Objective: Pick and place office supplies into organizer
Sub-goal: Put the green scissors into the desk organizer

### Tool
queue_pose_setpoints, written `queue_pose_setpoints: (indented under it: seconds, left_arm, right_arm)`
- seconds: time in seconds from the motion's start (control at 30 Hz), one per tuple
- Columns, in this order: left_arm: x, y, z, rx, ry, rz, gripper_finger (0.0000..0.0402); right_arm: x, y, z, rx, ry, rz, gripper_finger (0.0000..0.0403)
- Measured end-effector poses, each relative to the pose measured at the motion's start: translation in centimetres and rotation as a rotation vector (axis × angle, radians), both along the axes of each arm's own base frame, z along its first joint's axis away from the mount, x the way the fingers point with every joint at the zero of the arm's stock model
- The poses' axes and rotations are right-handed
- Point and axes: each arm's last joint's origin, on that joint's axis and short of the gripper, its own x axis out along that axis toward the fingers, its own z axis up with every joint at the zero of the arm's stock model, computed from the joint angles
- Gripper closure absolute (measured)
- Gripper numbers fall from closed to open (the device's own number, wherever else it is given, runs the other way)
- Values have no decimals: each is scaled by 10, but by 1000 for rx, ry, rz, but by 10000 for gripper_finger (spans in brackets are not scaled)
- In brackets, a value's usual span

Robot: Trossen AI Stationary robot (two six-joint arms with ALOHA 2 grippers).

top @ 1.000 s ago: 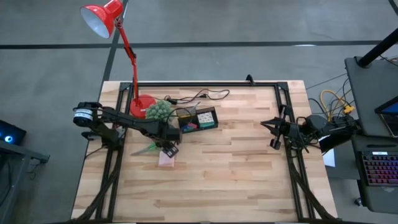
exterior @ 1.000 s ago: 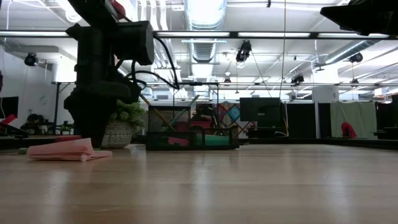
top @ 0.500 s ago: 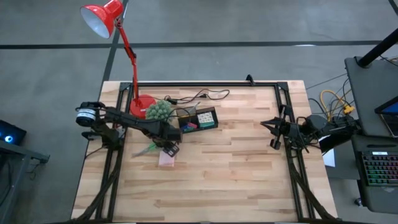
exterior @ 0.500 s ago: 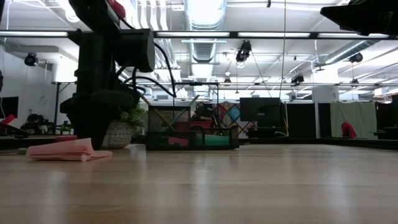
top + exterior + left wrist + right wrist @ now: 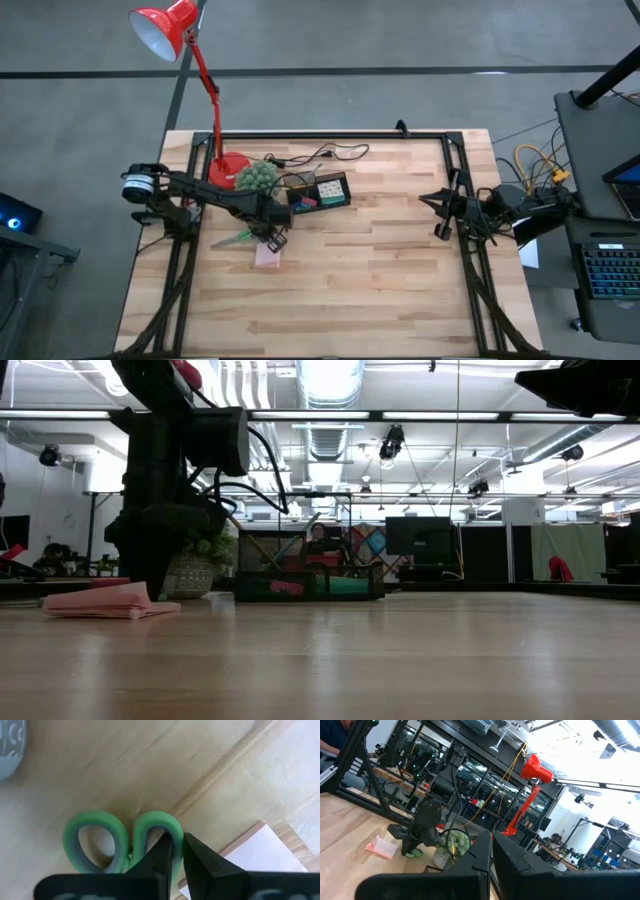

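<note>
The left pincer [image 5: 173, 851] sits pinched narrow on one handle loop of the scissors [image 5: 120, 842], flat on the table [image 5: 380, 270] beside the pink pad [image 5: 267, 256]. Lift straight up (blades may swing) before heading to the organizer [image 5: 318, 192].

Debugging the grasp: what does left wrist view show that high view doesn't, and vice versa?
Left wrist only: left gripper nearly shut around a loop of the green-handled scissors.

High only: the whole table: black organizer, red desk lamp, spiky green plant, and the right gripper parked at the right edge.

Both: scissors, pink sticky-note pad beside them, wooden tabletop.
</note>
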Motion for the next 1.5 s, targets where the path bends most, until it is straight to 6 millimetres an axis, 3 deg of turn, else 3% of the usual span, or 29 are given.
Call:
queue_pose_setpoints:
  seconds: [0.23, 0.77, 1.07, 1.5]
  left_arm:
    - [2, -2, 8, -66, -28, -25, 396]
    - [20, -6, 51, -186, -205, -160, 398]
    - [32, -9, 79, -241, -339, -337, 399]
    - [61, -8, 128, -87, -798, -507, 399]
  right_arm:
    - [0, 0, 0, -1, 0, 0, 394]
    - [0, 0, 0, 1, 0, 0, 394]
    - [0, 0, 0, 2, 0, 0, 394]
    - [0, 0, 0, 1, 0, 0, 394]
